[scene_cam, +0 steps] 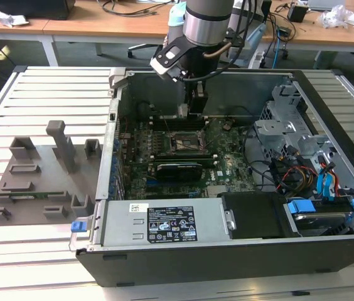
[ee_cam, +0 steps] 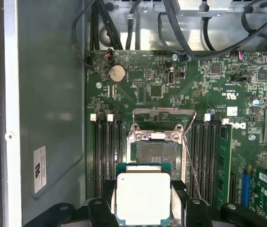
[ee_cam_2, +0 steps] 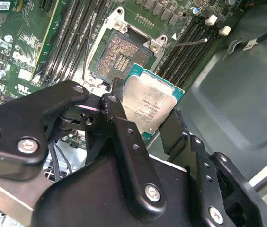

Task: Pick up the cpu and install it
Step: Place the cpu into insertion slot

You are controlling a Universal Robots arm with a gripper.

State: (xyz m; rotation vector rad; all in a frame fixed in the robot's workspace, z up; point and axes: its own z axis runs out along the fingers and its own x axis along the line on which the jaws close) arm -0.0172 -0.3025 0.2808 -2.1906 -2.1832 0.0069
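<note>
Gripper (ee_cam_2: 145,108): black fingers (ee_cam_2: 173,127) partly closed, clamped on two opposite edges of cpu (ee_cam: 143,197). cpu: silver top up, roughly level, held just above mobo (ee_cam: 162,87), not seated. Socket (ee_cam: 155,152): open, contacts bare; I see it just beside cpu in both wrist views. RAM slots (ee_cam: 106,151) flank socket both sides. Exterior view: arm (scene_cam: 207,22) reaches down into PC case (scene_cam: 227,266), over socket. PSU (scene_cam: 164,222) at 6 o'clock from socket, drive cage (scene_cam: 277,125) approx 3 o'clock, grey holder blocks (scene_cam: 61,147) at 9 o'clock, outside case on slatted table (scene_cam: 39,88).
</note>
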